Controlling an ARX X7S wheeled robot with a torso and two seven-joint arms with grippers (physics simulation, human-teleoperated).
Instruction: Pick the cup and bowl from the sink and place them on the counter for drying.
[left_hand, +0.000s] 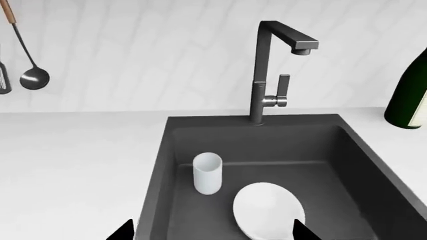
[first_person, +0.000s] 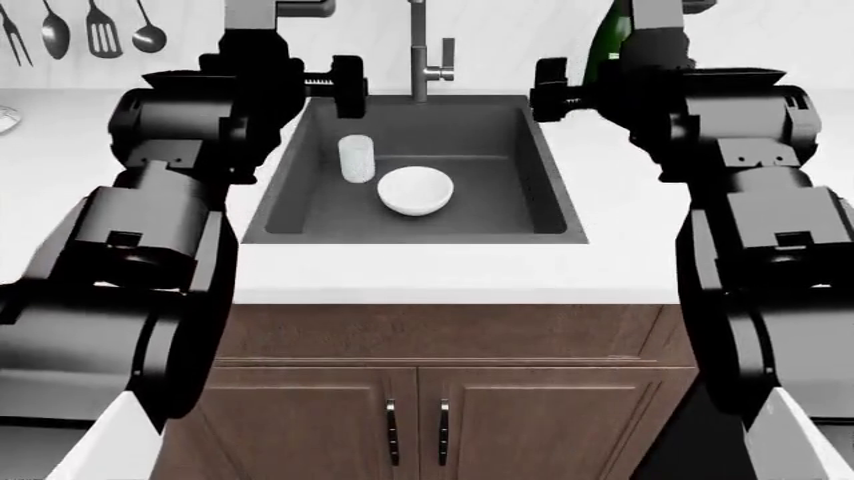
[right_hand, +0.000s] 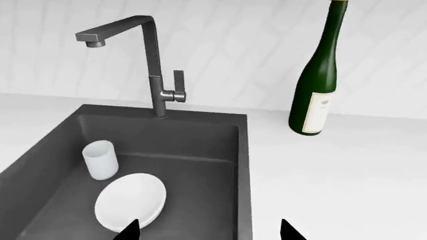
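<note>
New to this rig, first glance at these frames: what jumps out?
The dark grey sink set into the white counter, with a white bowl and a white cup standing beside it on the basin floor, cup nearer the left wall. Two bulky black arms frame the basin on either side. A tall green wine bottle stands on the counter right of the angular faucet.

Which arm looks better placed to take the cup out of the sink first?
Probably the left. The cup stands upright toward the left side of the sink, nearer the left arm, with the bowl just to its right. Both hands look open and empty.
</note>
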